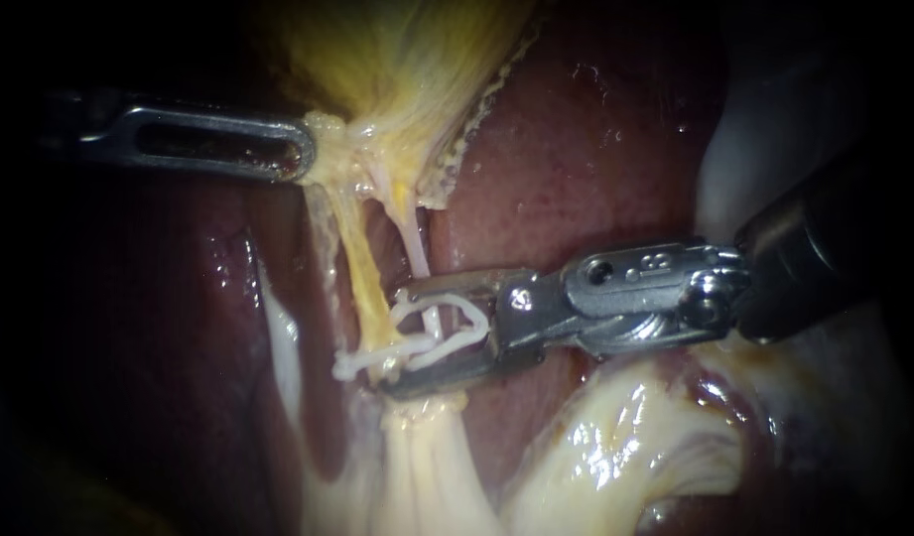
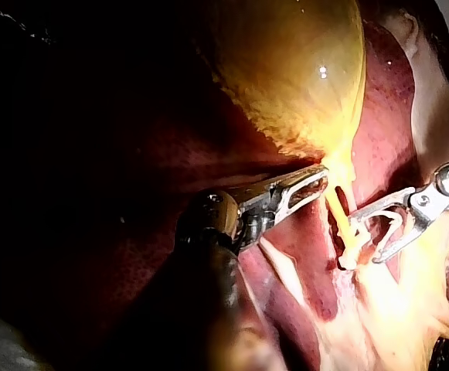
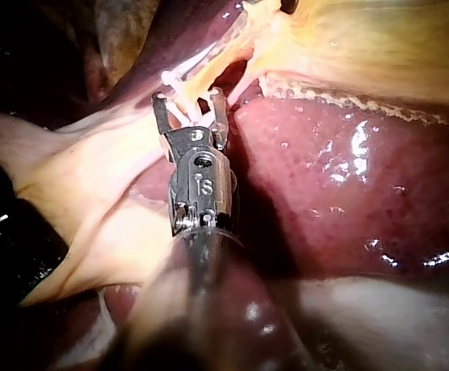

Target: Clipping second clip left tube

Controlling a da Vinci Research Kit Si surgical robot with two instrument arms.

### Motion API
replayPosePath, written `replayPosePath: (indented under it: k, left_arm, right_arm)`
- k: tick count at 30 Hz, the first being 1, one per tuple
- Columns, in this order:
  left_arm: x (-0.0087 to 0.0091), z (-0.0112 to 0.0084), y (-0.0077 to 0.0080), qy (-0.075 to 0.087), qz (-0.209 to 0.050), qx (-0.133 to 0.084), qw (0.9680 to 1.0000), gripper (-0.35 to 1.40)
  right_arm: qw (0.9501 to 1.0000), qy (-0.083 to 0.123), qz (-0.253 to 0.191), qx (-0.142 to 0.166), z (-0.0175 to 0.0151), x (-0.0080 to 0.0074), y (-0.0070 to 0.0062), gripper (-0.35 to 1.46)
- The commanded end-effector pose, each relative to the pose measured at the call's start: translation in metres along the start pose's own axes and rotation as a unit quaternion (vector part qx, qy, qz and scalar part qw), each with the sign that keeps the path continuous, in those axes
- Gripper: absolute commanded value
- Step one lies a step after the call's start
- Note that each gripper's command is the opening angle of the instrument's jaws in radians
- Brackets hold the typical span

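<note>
Reaching in level from the right, the right instrument (image 1: 397, 342) is holding its spread jaws on a white clip (image 1: 409, 349) straddling the tubes (image 1: 417, 253). The left instrument (image 1: 303, 154) is pinching the gallbladder (image 1: 397, 60) neck.

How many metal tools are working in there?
2. The left instrument, from the left, grips the gallbladder's lower end. The right instrument, from the right, holds a white clip between its jaws at the tubes below. None seems hidden.
</note>
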Motion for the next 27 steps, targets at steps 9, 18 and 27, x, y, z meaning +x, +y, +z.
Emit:
replayPosePath:
  k: [9, 18, 27]
  left_arm:
    - [0.0000, 0.0000, 0.0000, 0.000, 0.000, 0.000, 1.0000, -0.35]
    - [0.0000, 0.0001, 0.0000, 0.000, 0.000, 0.000, 1.0000, -0.35]
    - [0.0000, 0.0003, 0.0000, 0.000, 0.000, 0.000, 1.0000, -0.35]
  right_arm:
    - [1.0000, 0.001, 0.001, -0.001, 0.0003, -0.0009, 0.0014, 0.48]
    - [0.9985, 0.033, 0.039, 0.019, 0.0016, -0.0003, 0.0024, 0.48]
    - [0.9854, 0.097, 0.104, 0.094, 0.0033, 0.0014, 0.0011, 0.48]
